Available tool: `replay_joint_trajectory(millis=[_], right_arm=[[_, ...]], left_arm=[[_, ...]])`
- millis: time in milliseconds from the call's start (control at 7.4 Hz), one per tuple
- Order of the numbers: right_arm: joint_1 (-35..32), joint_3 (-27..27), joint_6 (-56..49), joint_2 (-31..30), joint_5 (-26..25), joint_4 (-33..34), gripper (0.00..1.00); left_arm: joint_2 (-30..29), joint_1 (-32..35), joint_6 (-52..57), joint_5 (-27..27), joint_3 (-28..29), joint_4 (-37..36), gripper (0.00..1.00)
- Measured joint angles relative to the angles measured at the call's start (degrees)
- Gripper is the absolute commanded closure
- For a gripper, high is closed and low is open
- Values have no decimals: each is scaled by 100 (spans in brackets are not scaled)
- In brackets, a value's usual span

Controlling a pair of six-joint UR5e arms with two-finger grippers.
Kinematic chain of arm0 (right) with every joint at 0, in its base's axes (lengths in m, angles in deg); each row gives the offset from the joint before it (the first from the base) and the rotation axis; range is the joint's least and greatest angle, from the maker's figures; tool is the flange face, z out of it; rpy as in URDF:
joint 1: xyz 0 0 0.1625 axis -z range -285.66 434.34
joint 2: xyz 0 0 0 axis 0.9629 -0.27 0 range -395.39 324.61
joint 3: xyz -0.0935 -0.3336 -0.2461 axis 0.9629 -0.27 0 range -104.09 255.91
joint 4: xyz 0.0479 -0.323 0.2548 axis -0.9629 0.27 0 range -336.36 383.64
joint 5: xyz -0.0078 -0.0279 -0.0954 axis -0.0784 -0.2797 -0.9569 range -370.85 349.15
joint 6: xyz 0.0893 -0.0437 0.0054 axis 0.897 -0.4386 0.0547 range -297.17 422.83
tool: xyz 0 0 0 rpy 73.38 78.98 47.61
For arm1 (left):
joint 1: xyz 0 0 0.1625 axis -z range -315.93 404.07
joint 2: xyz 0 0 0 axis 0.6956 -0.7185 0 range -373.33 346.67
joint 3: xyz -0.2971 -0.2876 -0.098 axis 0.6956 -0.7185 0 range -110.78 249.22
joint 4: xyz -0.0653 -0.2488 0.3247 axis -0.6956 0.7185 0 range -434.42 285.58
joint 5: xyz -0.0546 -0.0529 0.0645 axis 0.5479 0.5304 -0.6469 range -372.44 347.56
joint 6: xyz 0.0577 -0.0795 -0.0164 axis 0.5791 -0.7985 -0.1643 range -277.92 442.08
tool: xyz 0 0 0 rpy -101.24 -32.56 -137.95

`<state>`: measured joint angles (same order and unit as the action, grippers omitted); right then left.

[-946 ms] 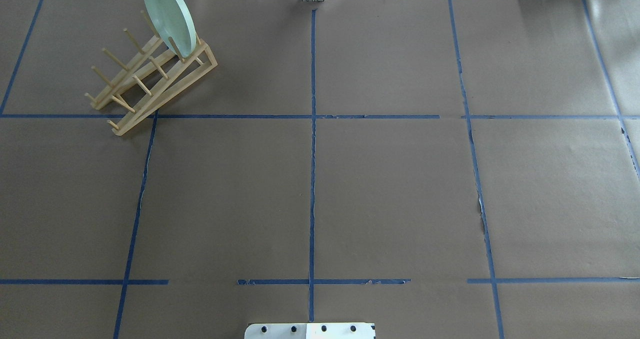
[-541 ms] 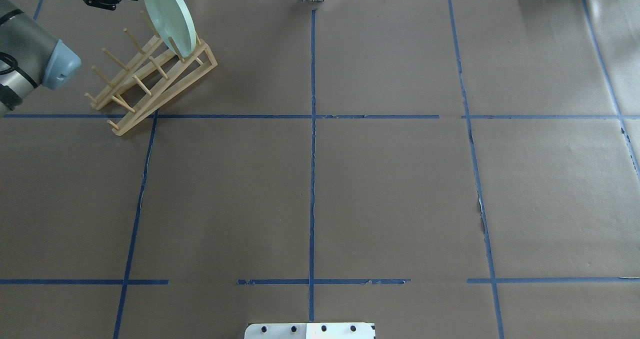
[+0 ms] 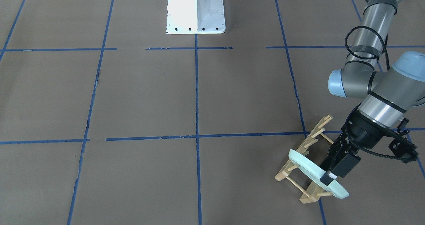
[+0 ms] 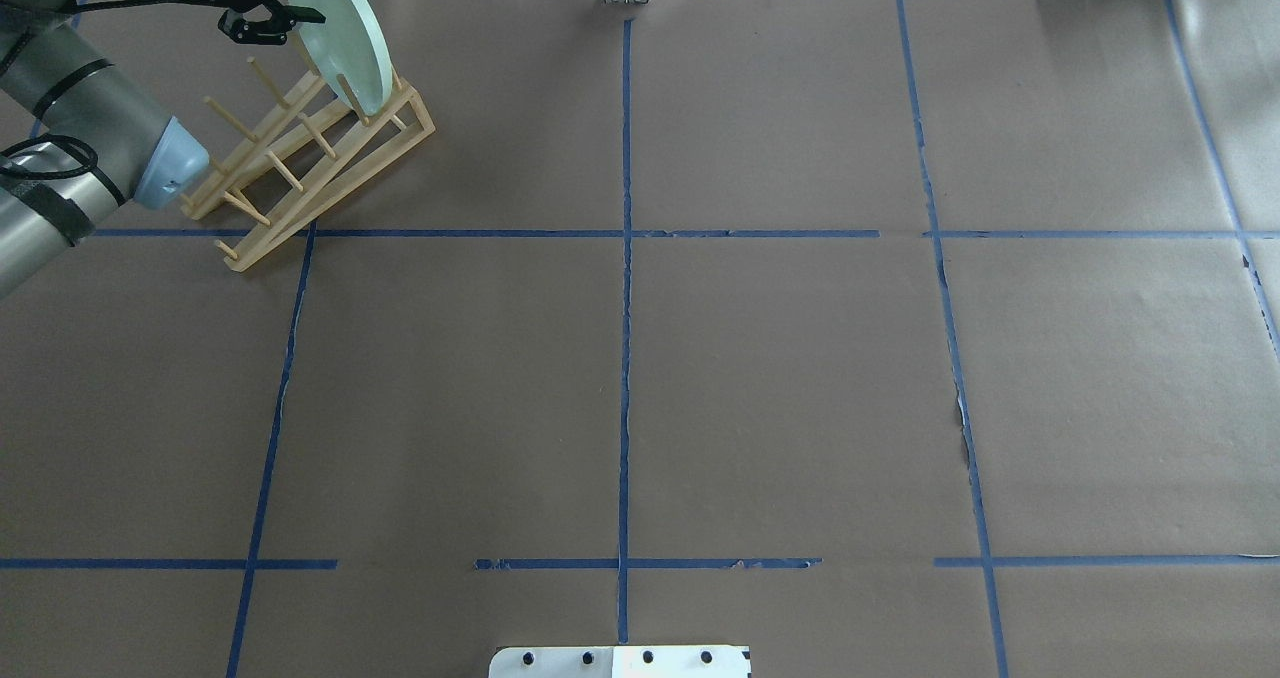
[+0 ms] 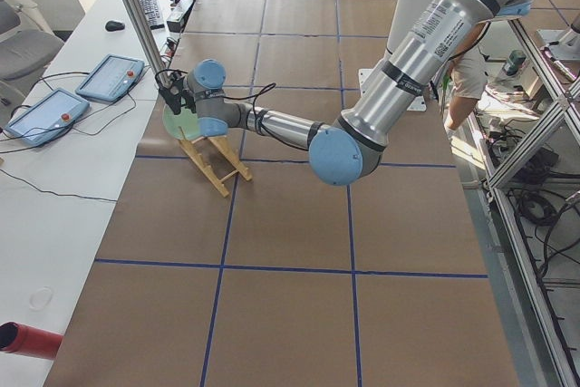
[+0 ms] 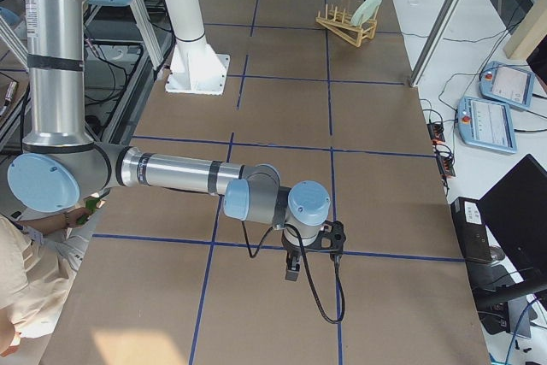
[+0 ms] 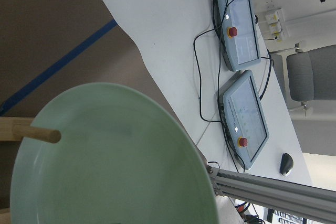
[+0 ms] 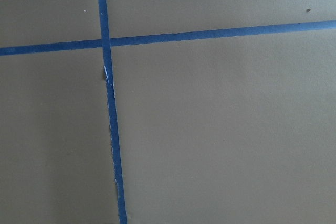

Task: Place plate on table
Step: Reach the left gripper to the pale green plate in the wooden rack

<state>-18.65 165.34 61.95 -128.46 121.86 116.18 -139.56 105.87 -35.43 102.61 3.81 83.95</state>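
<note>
The pale mint-green plate stands on edge at the far end of a wooden peg rack on the brown table, far left. My left gripper is open, its fingers at the plate's upper rim. The left wrist view shows the plate's inside close up, with one peg across it. My right gripper hangs low over the bare table near the right end; it shows only in the exterior right view, so I cannot tell if it is open.
The white robot base stands at the table's near middle edge. Two operator pendants lie on the white bench beyond the rack. A red cylinder lies at that bench's end.
My left arm has come in from the left and its gripper has moved right, up to the plate's rim. The plate and the rack have not moved.
</note>
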Motion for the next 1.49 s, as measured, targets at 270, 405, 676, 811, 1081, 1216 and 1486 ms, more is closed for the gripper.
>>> replay_joint_trajectory(millis=[270, 405, 676, 811, 1081, 1216, 1486], right_arm=[[0, 4, 0, 0, 0, 0, 0], [0, 4, 0, 0, 0, 0, 0], [0, 4, 0, 0, 0, 0, 0], [0, 4, 0, 0, 0, 0, 0], [0, 4, 0, 0, 0, 0, 0], [0, 4, 0, 0, 0, 0, 0], [0, 4, 0, 0, 0, 0, 0]], left_arm=[[-13, 33, -60, -60, 7, 1, 38], [-18, 73, -67, -66, 5, 1, 39], [-23, 142, -76, -70, 3, 1, 55], [-27, 151, -78, -70, 3, 1, 78], [-38, 151, -73, -70, -8, 1, 100], [-40, 151, -71, -66, -47, 1, 100], [-43, 300, -78, 21, -322, -18, 100]])
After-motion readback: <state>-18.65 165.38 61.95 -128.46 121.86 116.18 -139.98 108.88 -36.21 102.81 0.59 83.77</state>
